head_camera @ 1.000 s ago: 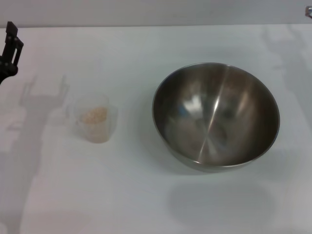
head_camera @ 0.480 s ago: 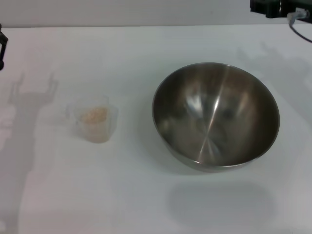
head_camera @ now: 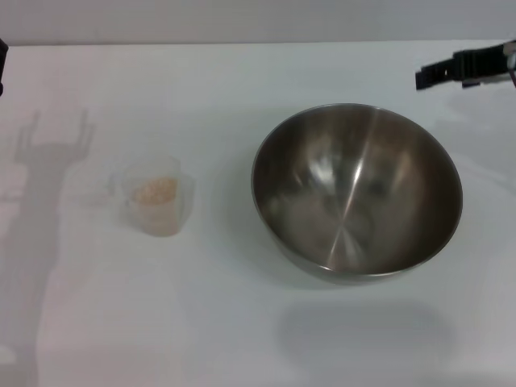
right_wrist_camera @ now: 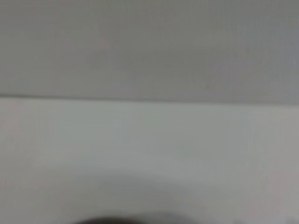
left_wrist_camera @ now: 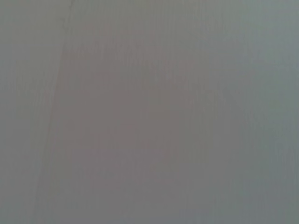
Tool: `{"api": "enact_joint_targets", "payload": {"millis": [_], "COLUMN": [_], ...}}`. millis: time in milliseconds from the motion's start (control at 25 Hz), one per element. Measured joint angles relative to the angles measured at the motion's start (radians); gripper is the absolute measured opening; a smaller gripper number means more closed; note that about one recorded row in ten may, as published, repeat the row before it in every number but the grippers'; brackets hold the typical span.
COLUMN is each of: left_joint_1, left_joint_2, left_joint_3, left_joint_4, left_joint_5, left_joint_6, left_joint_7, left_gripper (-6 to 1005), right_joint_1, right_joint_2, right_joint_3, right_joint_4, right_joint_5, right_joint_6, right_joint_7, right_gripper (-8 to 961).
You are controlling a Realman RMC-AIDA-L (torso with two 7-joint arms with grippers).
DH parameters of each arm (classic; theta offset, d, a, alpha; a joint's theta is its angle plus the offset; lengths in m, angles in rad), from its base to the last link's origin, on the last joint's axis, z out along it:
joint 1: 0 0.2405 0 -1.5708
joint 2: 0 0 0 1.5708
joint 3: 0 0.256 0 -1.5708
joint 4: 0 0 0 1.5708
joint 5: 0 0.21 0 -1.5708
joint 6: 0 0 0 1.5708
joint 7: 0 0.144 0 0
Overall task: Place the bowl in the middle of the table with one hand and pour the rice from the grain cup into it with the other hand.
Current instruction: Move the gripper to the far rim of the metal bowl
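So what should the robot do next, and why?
Probably bring the right claw down to the bowl rim. The bowl sits right of the table's middle, ungrasped, and the rice is still in the grain cup.

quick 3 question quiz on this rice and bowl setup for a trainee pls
1. True or false: the rice is already in the bowl.
2. Which stands nearer the robot's left side of the table: A) the bowl, B) the grain cup?
3. Which gripper shows beyond the bowl's far rim, at the edge of the head view?

Key:
1. False; the rice sits in the grain cup and the bowl is empty.
2. B.
3. The right gripper; it touches nothing.
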Motion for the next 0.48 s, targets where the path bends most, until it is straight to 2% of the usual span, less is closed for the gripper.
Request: {"api": "enact_joint_targets", "payload": {"millis": [80, 480], "left_joint_1": [-0.006, -0.012], "left_joint_2": [0.001, 0.003], "left_joint_3": [-0.010, -0.024], "left_joint_4": [0.000, 0.002], "left_joint_5": [0.000, 0.000], "left_joint_6": [0.000, 0.000], "left_joint_7": [0.000, 0.000], "left_gripper": [744, 742], "right_joint_1": [0.032, 0.061], "right_joint_2": [-0.001, -0.001], "right_joint_3": [0.033, 0.026], "right_joint_4": [0.079, 0.167], "right_joint_5": [0.014, 0.009], "right_joint_6": [0.037, 0.063], "right_joint_7": [-0.045, -0.068], "right_gripper": [741, 740]}}
